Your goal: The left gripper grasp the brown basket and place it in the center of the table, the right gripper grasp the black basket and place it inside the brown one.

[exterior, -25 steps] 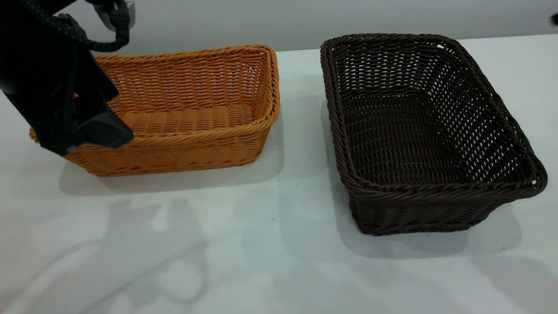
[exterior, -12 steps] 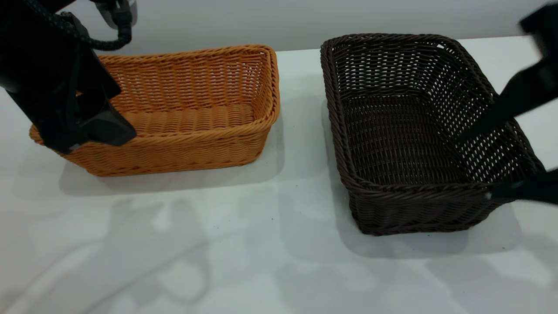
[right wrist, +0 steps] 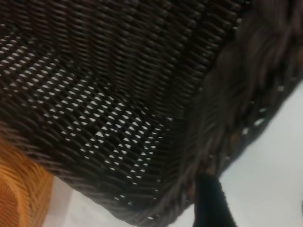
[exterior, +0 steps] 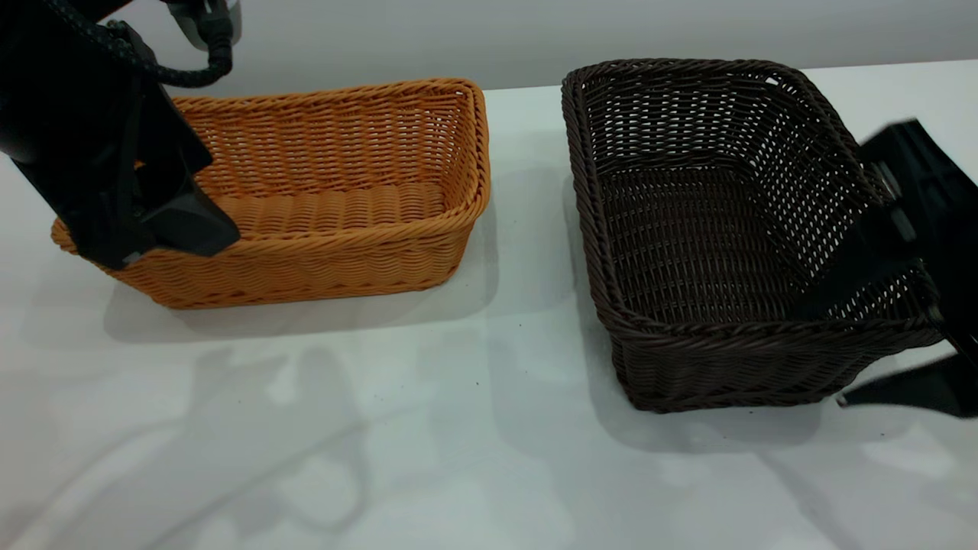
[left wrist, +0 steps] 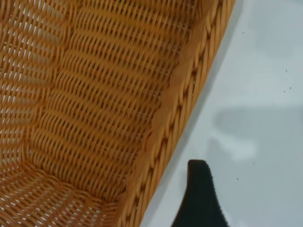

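Observation:
The brown basket (exterior: 336, 198) stands at the left of the table (exterior: 458, 428). My left gripper (exterior: 149, 244) is open at its left end. In the left wrist view one finger (left wrist: 199, 194) hangs over the table outside the brown basket's rim (left wrist: 175, 109), a gap away from it. The black basket (exterior: 710, 229) stands at the right. My right gripper (exterior: 827, 355) is open astride its front wall near the right corner, one finger inside and one outside. In the right wrist view the outer finger (right wrist: 210, 203) is close against the black basket's rim (right wrist: 222, 109).
A strip of bare table about a hand wide separates the two baskets. A grey wall (exterior: 535, 30) rises behind the table. The left arm's black braided cable (exterior: 191, 76) loops above the brown basket's back left corner.
My right gripper has come in from the right and dropped over the black basket's front wall near the right corner. The left gripper and both baskets have stayed in place.

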Tool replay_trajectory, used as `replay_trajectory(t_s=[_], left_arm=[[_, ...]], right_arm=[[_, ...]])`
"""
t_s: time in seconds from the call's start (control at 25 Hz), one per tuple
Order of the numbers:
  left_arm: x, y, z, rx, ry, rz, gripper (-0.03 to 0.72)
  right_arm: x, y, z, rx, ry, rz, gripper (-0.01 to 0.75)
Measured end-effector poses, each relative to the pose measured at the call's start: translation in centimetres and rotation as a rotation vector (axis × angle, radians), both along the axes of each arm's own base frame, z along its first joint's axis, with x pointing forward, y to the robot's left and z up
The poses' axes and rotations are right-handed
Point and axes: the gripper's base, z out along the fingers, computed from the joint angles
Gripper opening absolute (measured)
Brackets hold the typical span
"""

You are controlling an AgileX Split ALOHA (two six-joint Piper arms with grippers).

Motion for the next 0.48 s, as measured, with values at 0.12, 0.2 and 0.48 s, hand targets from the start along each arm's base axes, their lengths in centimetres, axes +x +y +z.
replay_trajectory(t_s=[0.12, 0.2, 0.48], left_arm=[[0.0, 0.0, 0.0, 0.000, 0.001, 0.000, 0.459], [0.0, 0.0, 0.0, 0.000, 0.001, 0.001, 0.459], [0.0, 0.0, 0.0, 0.000, 0.001, -0.001, 0.459]], right_arm=[[0.5, 0.2, 0.1, 0.004, -0.009, -0.004, 0.394], [0.6, 0.2, -0.1, 0.005, 0.003, -0.013, 0.394], [1.2, 0.5, -1.0, -0.005, 0.032, -0.009, 0.393]])
